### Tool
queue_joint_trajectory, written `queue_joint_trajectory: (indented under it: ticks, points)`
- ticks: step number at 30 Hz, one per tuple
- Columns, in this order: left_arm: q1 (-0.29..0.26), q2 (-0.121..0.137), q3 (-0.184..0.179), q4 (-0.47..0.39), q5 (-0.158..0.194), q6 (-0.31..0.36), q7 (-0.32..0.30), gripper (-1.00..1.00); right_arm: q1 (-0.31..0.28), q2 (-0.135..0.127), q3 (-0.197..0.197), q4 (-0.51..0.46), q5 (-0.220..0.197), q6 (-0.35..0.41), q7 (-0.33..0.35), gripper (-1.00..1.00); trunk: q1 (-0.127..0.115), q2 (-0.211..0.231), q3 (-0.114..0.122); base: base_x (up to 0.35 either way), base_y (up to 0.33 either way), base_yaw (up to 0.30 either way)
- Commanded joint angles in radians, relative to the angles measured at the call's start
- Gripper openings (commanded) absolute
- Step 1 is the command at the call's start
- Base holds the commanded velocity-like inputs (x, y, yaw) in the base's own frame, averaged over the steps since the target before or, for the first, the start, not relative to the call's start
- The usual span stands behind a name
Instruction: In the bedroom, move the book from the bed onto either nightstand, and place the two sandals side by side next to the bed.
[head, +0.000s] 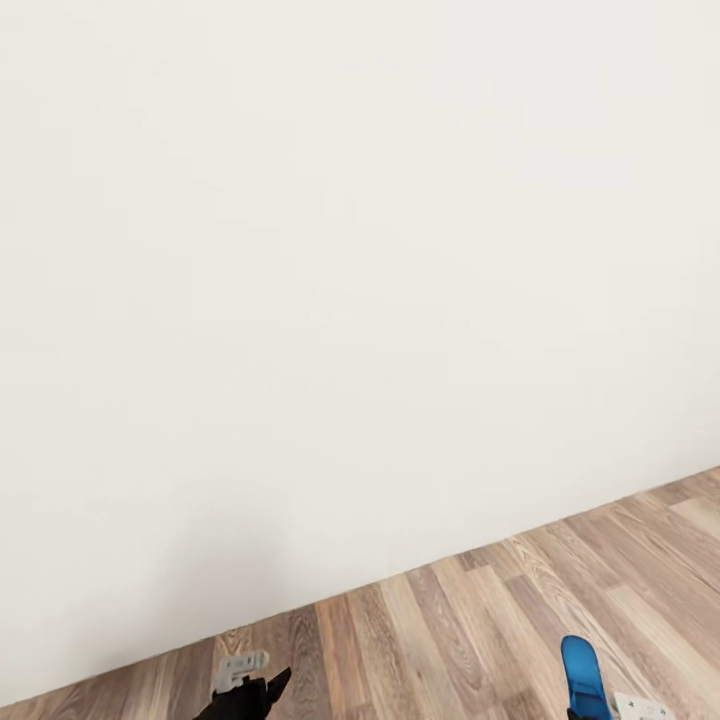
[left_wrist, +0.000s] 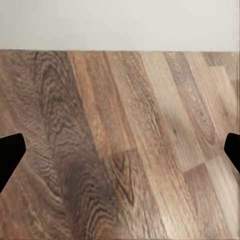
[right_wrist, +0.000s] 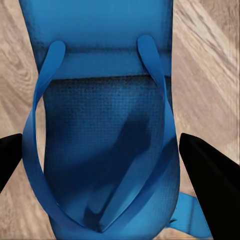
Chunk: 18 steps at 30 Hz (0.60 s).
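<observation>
White wall (head: 330, 280) meets wood-plank floor (head: 480, 620); blue sandal (head: 583, 678) low.

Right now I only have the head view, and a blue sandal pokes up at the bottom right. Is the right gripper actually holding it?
Observer: It looks so. In the right wrist view the sandal sits between the fingers of the right gripper, one finger at each long edge, with its strap side facing the camera.
Operator: And the left gripper, is anything in it?
Observer: No. In the left wrist view the left gripper is open, with its fingers far apart and just the wood floor between them.
</observation>
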<state>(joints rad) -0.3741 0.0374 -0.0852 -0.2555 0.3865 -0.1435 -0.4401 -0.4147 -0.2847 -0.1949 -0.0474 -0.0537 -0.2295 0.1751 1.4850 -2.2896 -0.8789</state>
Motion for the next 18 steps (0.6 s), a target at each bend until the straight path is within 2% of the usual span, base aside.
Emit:
queue_joint_trajectory:
  ticks: [1,12,18]
  points:
    - [0.000,0.001,-0.008,0.001,0.008,-0.005,0.000,1.00,-0.001,0.000,-0.006,0.002,-0.006,-0.002,0.007,-1.00,0.000,0.000,0.000,0.185,0.061,-0.300]
    - [0.000,0.001,-0.008,0.001,0.008,-0.005,0.000,1.00,-0.001,-0.001,-0.006,0.001,-0.006,-0.002,0.007,-1.00,0.000,0.000,0.004,0.264,0.154,-0.294]
    - [-0.001,0.001,-0.008,0.001,0.008,-0.005,0.000,1.00,-0.001,-0.001,-0.006,0.001,-0.006,-0.002,0.006,-1.00,0.000,0.000,0.004,0.078,0.055,-0.095]
